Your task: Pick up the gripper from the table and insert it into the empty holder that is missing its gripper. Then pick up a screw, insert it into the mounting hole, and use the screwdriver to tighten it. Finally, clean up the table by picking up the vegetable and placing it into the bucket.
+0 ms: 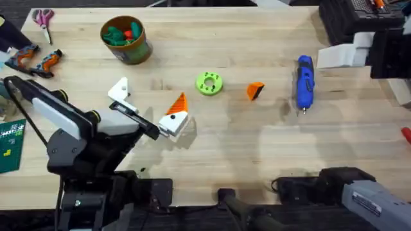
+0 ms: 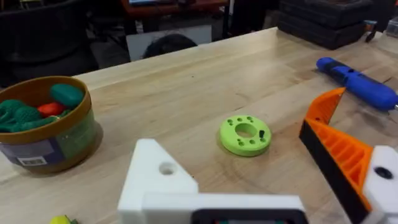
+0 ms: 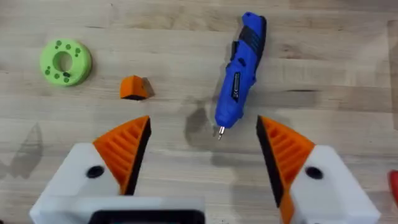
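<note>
Left gripper (image 1: 151, 102) fingers spread, one lacking its orange tip, loose orange gripper (image 1: 255, 91) beside blue screwdriver (image 1: 304, 81), right gripper (image 3: 205, 155) fingers spread above screwdriver bit.

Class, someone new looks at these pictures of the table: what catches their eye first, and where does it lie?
The blue screwdriver stands out at the table's right, bit pointing toward the arms' bases. Left of it lie the loose orange gripper and a bright green ring. At the far left the bucket shows green and red toy produce.
</note>
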